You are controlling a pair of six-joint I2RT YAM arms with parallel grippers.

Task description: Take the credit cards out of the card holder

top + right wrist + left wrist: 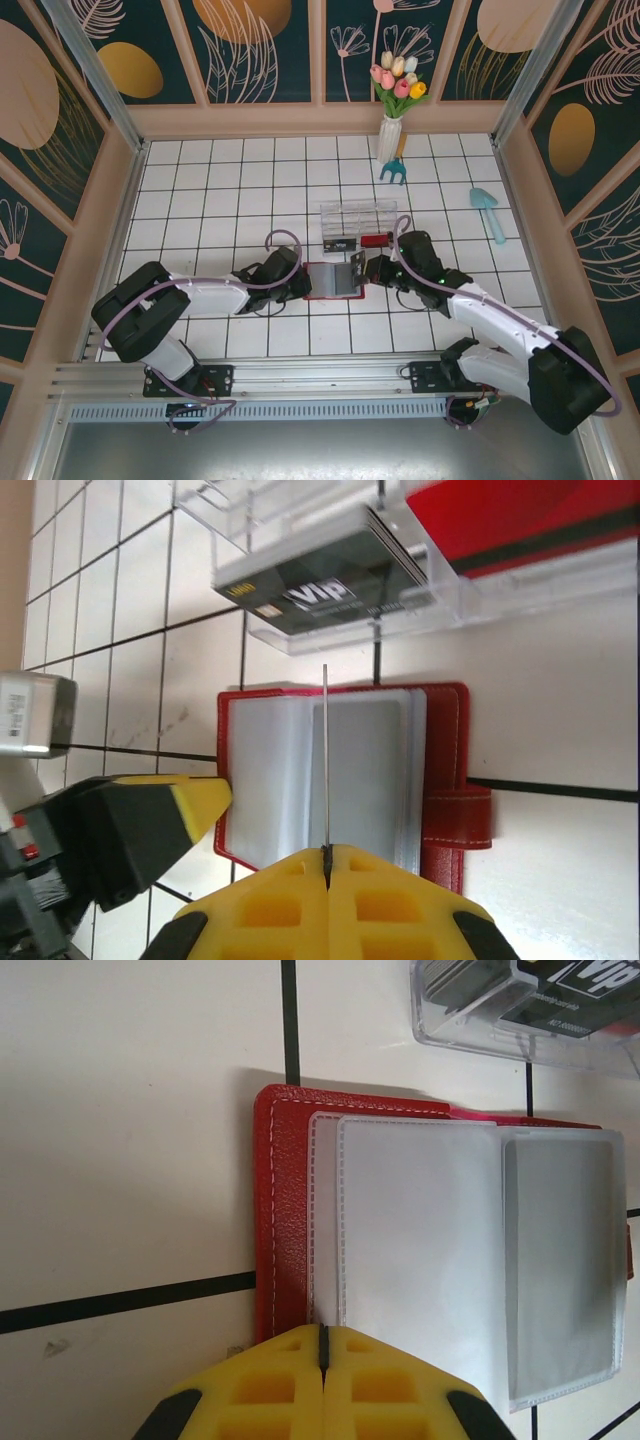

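Right end effector (327, 865), jaws closed, pinches a dark card upright and edge-on, clear of the card holder (440, 770). Left end effector (322, 1355), also shut, touches the holder's opposite edge. The open holder lies on the bench (220, 190) between them, long axis arm to arm. The left wrist view reveals empty clear sleeves. The overhead view adds the clear box (352, 215) just beyond.
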